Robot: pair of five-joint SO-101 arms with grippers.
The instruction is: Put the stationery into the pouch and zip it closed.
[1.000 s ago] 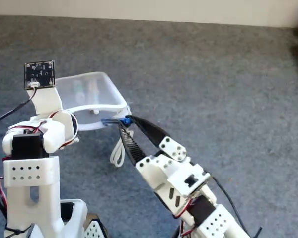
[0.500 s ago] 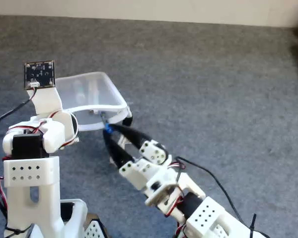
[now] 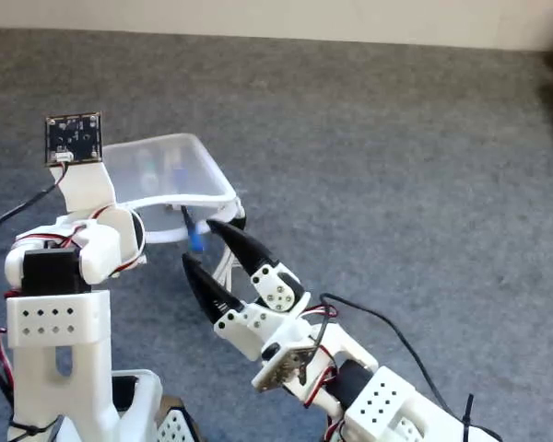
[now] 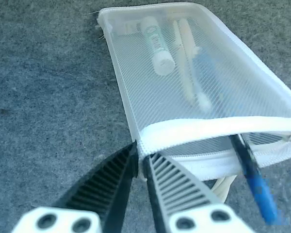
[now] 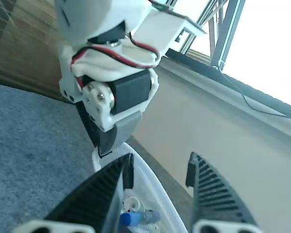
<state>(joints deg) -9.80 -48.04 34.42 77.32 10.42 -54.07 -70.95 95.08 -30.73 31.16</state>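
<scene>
A clear mesh pouch is held up by its mouth over the grey carpet, with a white tube and pale pens inside. My left gripper is shut on the white zip edge at one corner of the pouch's mouth. A blue pen leans half in and half out of the open mouth. In the high view the pouch sits beside the left arm, and the blue pen pokes out at its near edge. My right gripper stands open around the pen's end, holding nothing. From the right wrist the pen shows below the open right gripper.
A white cord loop lies on the carpet just under the right gripper. The left arm's body stands close behind the pouch in the right wrist view. Open carpet stretches to the right and back.
My right gripper carried the blue pen leftward to the pouch's mouth, then opened and let it go. The left arm and pouch have stayed still.
</scene>
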